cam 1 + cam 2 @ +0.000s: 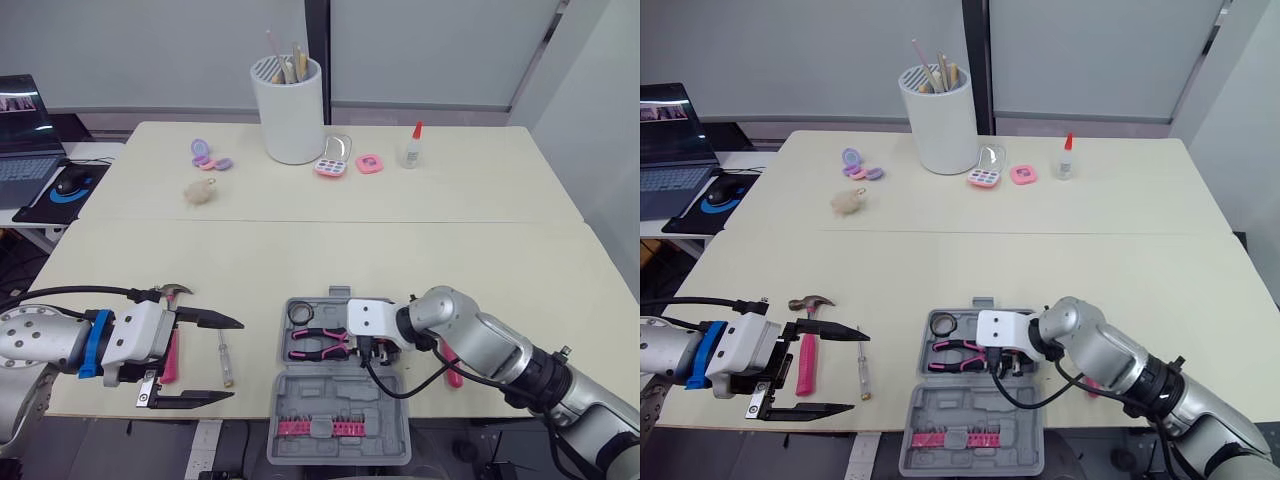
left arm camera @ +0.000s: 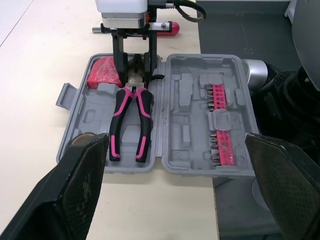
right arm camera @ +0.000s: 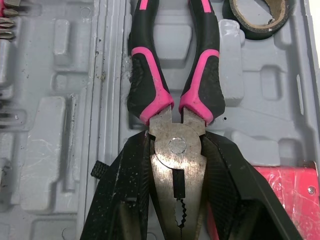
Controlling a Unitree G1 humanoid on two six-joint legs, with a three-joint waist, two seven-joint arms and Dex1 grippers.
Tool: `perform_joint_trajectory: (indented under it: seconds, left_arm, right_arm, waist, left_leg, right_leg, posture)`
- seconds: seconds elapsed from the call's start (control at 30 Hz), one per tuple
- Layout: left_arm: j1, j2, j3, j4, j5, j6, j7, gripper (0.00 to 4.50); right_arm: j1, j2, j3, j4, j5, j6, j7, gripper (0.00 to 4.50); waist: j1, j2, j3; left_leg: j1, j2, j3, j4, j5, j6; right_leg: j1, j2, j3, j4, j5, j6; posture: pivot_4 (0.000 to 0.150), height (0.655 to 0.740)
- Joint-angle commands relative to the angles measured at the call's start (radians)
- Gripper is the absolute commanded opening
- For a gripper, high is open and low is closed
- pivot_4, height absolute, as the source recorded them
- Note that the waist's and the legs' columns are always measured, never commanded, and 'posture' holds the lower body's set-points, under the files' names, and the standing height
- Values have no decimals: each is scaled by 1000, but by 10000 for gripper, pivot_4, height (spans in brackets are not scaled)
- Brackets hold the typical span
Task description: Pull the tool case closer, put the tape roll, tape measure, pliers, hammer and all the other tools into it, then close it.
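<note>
The right gripper (image 2: 135, 76) stands over the open case (image 1: 340, 398), and its two fingers (image 3: 131, 200) pinch the head of the pliers (image 3: 175, 150), one finger on each side, touching the metal. This contact can be seen well in the right wrist view. In the head views, the white body of the gripper covers the head of the pliers, and just the pink and black handles come out from under it. The handles lie in the tray, pointing away from these fingers, and the tape roll (image 3: 240, 22) lies in the tray corner just beyond them. The left wrist view adds the red tape measure (image 2: 102, 75), in the tray just beside one right finger. It also shows a pink-handled tool (image 2: 162, 27) on the table behind the right gripper. The pink strip of bits (image 2: 221, 125) sits in the lid half. The left gripper (image 1: 236, 359) hangs well above the table with its fingers spread wide and holding nothing. The head views show the screwdriver (image 1: 862, 368) lying on the table between its fingertips. The hammer (image 1: 805, 362) lies further back, near the base of the fingers. Both are outside the case.
</note>
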Motion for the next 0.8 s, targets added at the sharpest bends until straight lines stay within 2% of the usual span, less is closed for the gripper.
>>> perform_joint_trajectory:
  seconds: [0.03, 0.43, 0.47, 0.6, 0.8]
  left_arm:
    - [4, 12, 38, -25, -7, 1, 8, 45000]
    - [7, 12, 34, -16, 2, -10, 14, 45000]
    - [7, 11, 32, -17, 3, -10, 15, 45000]
    - [-2, 8, 23, -8, 7, -15, 16, 45000]
    - [-42, -9, -16, 15, 23, -31, 19, 45000]
  right_arm:
    - [-7, 21, 8, -11, -9, -26, 14, 12470]
    - [13, 36, 14, 16, -31, -53, 41, 12470]
    - [15, 32, 11, 14, -31, -55, 45, 19701]
    - [11, 18, -15, 6, -24, -57, 63, 28618]
    - [-1, 11, -151, -6, 91, -104, 128, 28618]
  waist:
    - [0, 0, 0]
    - [0, 0, 0]
    - [0, 0, 0]
    - [0, 0, 0]
    - [0, 0, 0]
  left_leg:
    - [0, 0, 0, 0, 0, 0]
    - [0, 0, 0, 0, 0, 0]
    - [0, 0, 0, 0, 0, 0]
    - [0, 0, 0, 0, 0, 0]
    - [0, 0, 0, 1, 0, 0]
  right_leg:
    - [0, 0, 0, 0, 0, 0]
    - [0, 0, 0, 0, 0, 0]
    - [0, 0, 0, 0, 0, 0]
    - [0, 0, 0, 0, 0, 0]
    - [0, 0, 0, 1, 0, 0]
  posture:
    - [1500, 7400]
    - [1500, 7400]
    - [1500, 7400]
    - [1500, 7400]
    - [1500, 7400]
